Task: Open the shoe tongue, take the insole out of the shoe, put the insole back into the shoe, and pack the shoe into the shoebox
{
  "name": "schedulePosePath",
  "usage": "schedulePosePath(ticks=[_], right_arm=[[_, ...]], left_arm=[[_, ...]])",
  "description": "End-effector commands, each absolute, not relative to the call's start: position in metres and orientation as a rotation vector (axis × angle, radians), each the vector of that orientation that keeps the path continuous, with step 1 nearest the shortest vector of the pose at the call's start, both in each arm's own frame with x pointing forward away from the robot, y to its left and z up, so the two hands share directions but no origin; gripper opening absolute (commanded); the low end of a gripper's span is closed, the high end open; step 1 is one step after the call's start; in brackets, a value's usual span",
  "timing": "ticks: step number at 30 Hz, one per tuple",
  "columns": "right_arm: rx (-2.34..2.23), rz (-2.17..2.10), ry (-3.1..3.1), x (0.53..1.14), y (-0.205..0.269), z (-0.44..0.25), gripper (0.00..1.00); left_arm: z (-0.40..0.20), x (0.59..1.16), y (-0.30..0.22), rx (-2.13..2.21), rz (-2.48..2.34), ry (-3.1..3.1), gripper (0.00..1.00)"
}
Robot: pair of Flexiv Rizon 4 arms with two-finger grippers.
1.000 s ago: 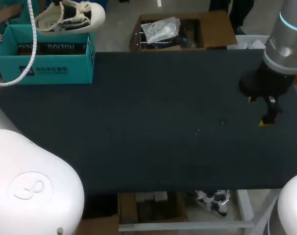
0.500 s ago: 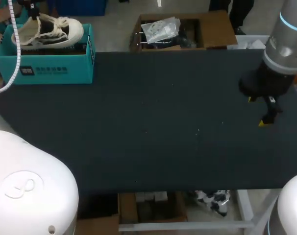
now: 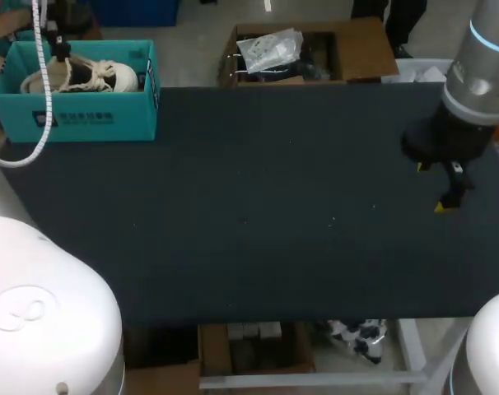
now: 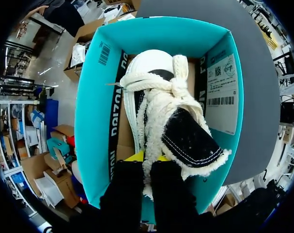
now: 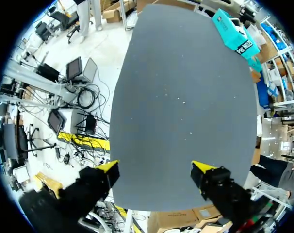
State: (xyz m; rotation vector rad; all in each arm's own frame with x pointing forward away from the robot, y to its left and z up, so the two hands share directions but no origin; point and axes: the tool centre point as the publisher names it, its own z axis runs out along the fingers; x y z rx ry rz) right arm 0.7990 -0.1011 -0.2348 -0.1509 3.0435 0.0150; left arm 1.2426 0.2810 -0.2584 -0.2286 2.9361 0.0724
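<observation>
- The left gripper (image 4: 147, 158) has its fingers (image 4: 130, 158) drawn close together, clamped on the cream fabric at one end of the shoe (image 4: 161, 111); their yellow tips show just at the cloth's edge.
- Only the left wrist view gives the shoe's detail: white toe cap pointing away from the fingers, thick cream laces knotted over the middle, and a black, white-stitched flap with a frayed edge beside the fingers.
- The shoe lies inside the teal shoebox (image 4: 96, 97), its sole towards the box floor.
- The head view places that shoebox at the far left corner of the tabletop (image 3: 258, 206), with the shoe sunk below its rim; the left fingers are hard to make out there.
- The right gripper (image 5: 155, 169) has its fingers wide apart, with only bare tabletop between them.
- In the head view it hangs near the tabletop's right edge, well apart from the shoebox.
- The right wrist view shows the shoebox small at the corner far ahead of the fingers.
</observation>
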Motion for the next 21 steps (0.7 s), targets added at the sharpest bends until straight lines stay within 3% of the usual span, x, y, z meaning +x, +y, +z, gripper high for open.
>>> schedulePosePath(ticks=[1,5,6,7,8,21], right_arm=[[-0.153,0.017,3.043,0.799,-0.102,-0.235,1.00],[-0.153,0.017,3.043,0.799,-0.102,-0.235,1.00],[-0.153,0.017,3.043,0.799,-0.102,-0.235,1.00],[-0.153,0.017,3.043,0.799,-0.102,-0.235,1.00],[-0.153,0.017,3.043,0.799,-0.102,-0.235,1.00],[-0.153,0.017,3.043,0.799,-0.102,-0.235,1.00]], left_arm=[[-0.276,1.264,0.281,-0.235,0.093,3.026,0.00],[-0.284,1.266,0.280,-0.262,0.101,3.046,0.00],[-0.285,1.266,0.280,-0.265,0.103,3.047,0.06],[-0.286,1.267,0.280,-0.270,0.104,3.051,0.64],[-0.286,1.268,0.280,-0.278,0.104,3.053,1.00],[-0.238,1.247,0.258,-0.252,0.031,3.008,1.00]])
